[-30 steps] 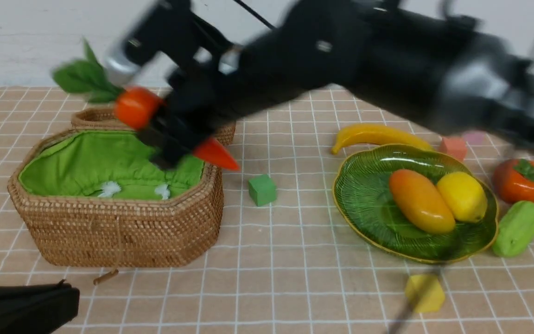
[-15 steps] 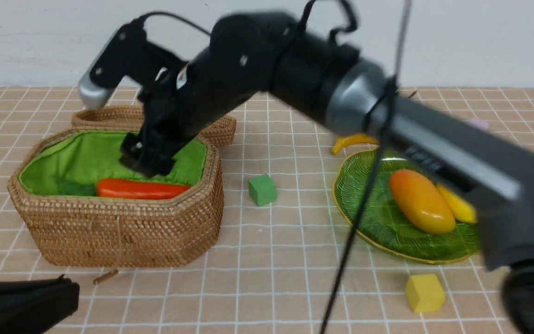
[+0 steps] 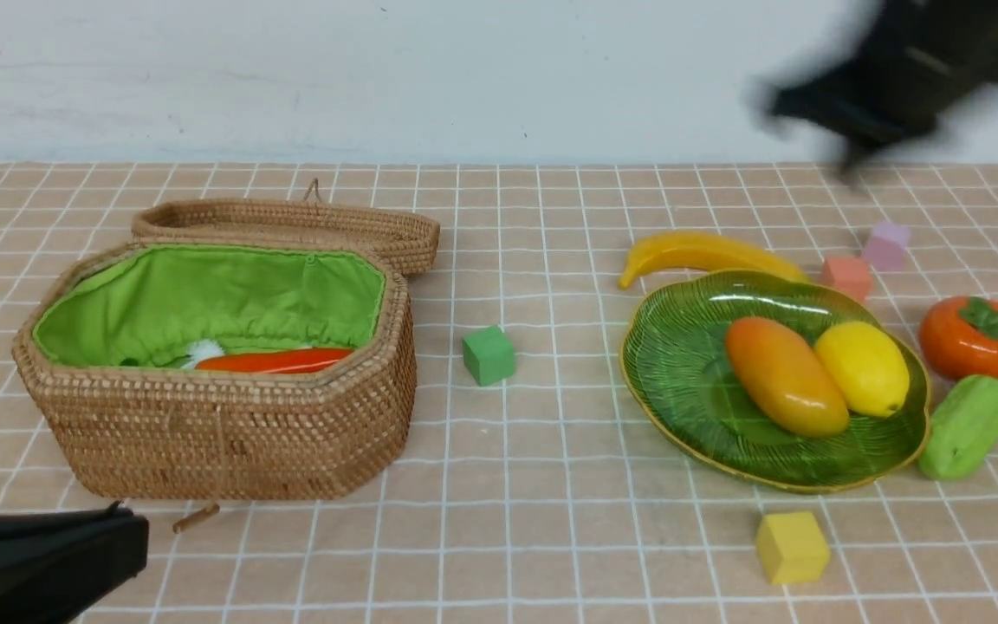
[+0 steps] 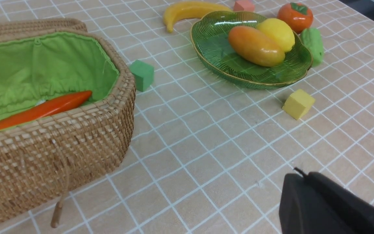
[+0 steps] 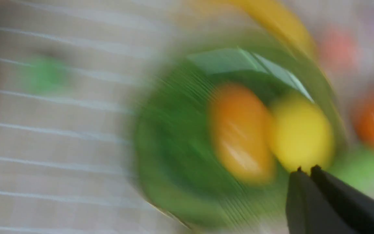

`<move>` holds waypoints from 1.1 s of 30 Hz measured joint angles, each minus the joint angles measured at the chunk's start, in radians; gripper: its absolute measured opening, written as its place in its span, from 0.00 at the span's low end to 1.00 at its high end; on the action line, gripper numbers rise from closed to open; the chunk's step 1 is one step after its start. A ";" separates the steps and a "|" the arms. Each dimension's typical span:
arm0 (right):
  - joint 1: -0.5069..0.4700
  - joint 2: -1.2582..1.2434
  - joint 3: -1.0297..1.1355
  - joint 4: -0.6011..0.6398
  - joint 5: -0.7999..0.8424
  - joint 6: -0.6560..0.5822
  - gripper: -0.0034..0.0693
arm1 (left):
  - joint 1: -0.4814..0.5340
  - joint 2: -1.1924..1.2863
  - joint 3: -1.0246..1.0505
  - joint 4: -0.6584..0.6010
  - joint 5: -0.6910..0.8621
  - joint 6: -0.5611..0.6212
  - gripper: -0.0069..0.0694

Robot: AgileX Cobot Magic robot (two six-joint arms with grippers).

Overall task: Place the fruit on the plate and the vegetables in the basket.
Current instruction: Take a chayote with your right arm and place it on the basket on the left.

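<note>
Right hand (image 5: 307, 169) has swung away from the basket (image 3: 230, 442); I see it pinched closed, empty, plate (image 3: 681, 381) below it. Carrot (image 3: 278, 360) lies in the basket, well apart. Left hand (image 4: 300, 177) closed, empty.

I was at a staged test bench, more lab than home. A tan checked cloth (image 3: 551, 520) lay under everything, with a bare white wall (image 3: 378, 78) behind. All on it were props: a glossy toy mango (image 3: 785, 375) and lemon (image 3: 863, 367), foam cubes (image 3: 489, 354), a wicker basket (image 3: 222, 442), a green glass plate (image 3: 690, 364), spread out in plain view.
</note>
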 joint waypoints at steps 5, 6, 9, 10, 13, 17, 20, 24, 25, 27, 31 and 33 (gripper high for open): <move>-0.237 -0.072 0.319 0.037 -0.150 0.168 0.30 | 0.000 0.000 0.000 0.000 0.000 0.000 0.07; -0.294 -0.068 0.386 0.064 -0.211 0.199 0.40 | 0.000 0.000 0.000 0.000 0.000 0.000 0.07; -0.376 -0.028 0.466 0.122 -0.348 0.209 0.67 | 0.000 0.000 0.000 0.000 0.004 0.000 0.07; -0.397 -0.007 0.474 0.142 -0.387 0.208 0.75 | 0.000 0.000 0.000 0.000 0.004 0.000 0.07; -0.431 0.055 0.477 0.178 -0.491 0.188 0.92 | 0.000 0.000 0.000 0.000 0.006 0.000 0.07; -0.441 0.142 0.467 0.221 -0.559 0.159 0.98 | 0.000 0.000 0.000 0.000 0.010 0.000 0.07; -0.441 0.212 0.445 0.253 -0.600 0.122 0.95 | 0.000 0.000 0.000 0.000 0.010 0.000 0.07; -0.441 0.280 0.421 0.286 -0.601 0.104 0.82 | 0.000 0.000 0.000 -0.006 0.014 0.000 0.07; -0.441 0.287 0.419 0.287 -0.590 0.102 0.79 | 0.000 0.000 0.000 -0.014 0.016 0.000 0.07; -0.441 0.288 0.419 0.298 -0.577 0.094 0.73 | 0.000 0.000 0.000 -0.028 0.019 0.000 0.07; -0.441 0.288 0.418 0.295 -0.558 0.056 0.68 | 0.000 0.000 0.000 -0.042 0.020 0.000 0.07; -0.441 0.284 0.417 0.283 -0.532 0.052 0.68 | 0.000 0.000 0.000 -0.042 0.021 0.000 0.07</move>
